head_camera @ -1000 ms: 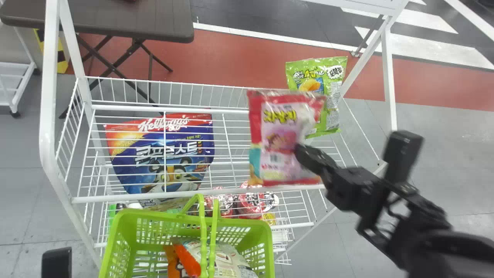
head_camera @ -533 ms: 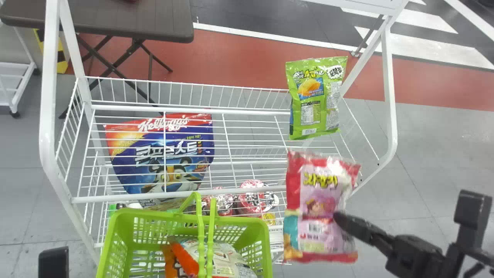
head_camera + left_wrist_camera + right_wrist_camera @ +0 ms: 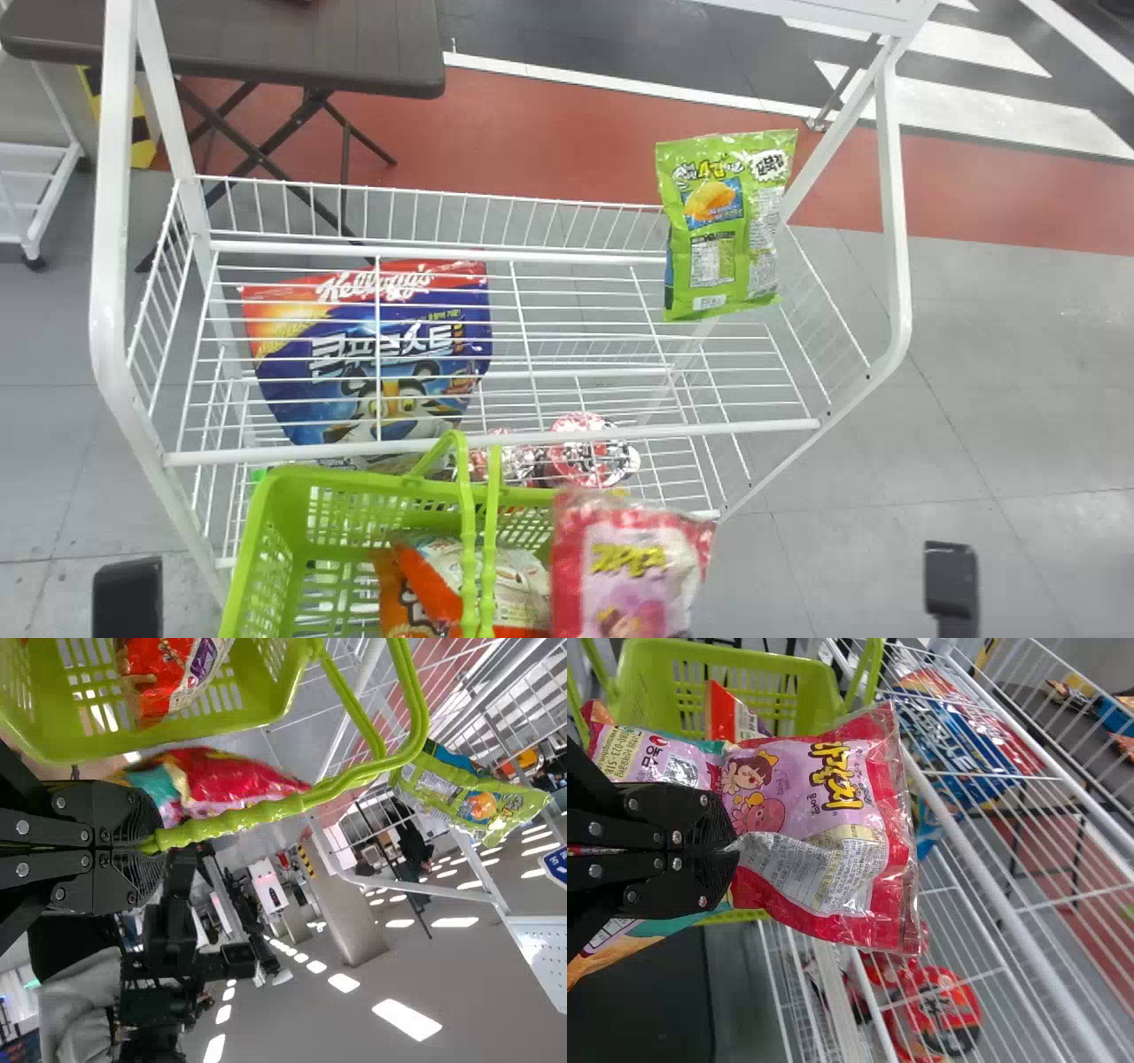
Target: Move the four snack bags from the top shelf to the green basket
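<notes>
- Handle [image 3: 266,811] of the green basket [image 3: 354,478] was clamped by the left gripper [image 3: 146,846].
- Pink snack bag [image 3: 633,567], pinched by the right gripper [image 3: 733,849], had been brought from the shelf [image 3: 753,429] to the basket's right rim; release was judged near.
- Green snack bag [image 3: 719,226] was left shelved.

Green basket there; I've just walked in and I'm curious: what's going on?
The robot's right hand holds a pink-and-red snack bag by the green basket's right side, while its left hand grips the basket's handle. An orange-and-white snack bag lies inside the basket; a green snack bag is on the top shelf.
</notes>
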Motion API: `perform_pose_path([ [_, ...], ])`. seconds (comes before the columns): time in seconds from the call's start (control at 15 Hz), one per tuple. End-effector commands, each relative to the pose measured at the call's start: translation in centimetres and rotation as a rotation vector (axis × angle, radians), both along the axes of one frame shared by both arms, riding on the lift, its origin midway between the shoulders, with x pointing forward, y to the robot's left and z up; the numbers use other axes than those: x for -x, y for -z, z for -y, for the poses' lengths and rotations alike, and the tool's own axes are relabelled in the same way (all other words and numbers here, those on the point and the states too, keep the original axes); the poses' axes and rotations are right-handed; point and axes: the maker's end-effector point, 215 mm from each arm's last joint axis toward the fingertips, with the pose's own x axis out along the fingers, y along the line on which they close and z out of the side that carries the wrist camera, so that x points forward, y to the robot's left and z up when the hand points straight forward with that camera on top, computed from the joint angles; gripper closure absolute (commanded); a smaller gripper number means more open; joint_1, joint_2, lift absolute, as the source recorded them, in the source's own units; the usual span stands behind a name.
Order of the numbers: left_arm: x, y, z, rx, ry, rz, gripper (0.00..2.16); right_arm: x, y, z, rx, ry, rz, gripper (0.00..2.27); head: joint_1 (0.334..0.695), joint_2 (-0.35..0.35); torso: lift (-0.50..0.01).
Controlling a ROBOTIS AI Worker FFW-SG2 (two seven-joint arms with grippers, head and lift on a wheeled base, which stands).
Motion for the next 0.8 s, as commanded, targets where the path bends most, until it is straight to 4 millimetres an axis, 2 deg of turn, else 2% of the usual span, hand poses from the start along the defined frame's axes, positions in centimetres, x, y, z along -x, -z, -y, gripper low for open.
perform_pose_path([
  [0.0,0.2,0.0,0.2,0.0,0.003,-0.002,1.36,1.1,0.6,-3.8,-0.055,-0.061,-0.035,2.19,0.695,-0.35,0.0],
  [0.2,0.5,-0.1,0.7,0.004,0.012,-0.001,1.36,1.3,0.2,-8.0,-0.102,-0.139,-0.027,2.19,0.695,-0.35,0.0],
  [0.33,0.8,-0.1,1.1,0.008,0.02,-0.003,1.36,0.7,-0.8,-9.6,-0.107,-0.171,0.009,2.19,0.695,-0.35,0.0],
  [0.53,1.2,-0.1,1.1,0.008,0.026,-0.007,1.36,-3.0,-1.3,-9.5,-0.026,-0.159,0.152,2.19,0.695,-0.35,0.0],
  [0.73,1.5,-0.3,1.1,0.011,0.028,-0.005,1.37,-5.0,-0.4,-9.4,0.016,-0.132,0.215,2.19,0.695,-0.35,0.0],
])
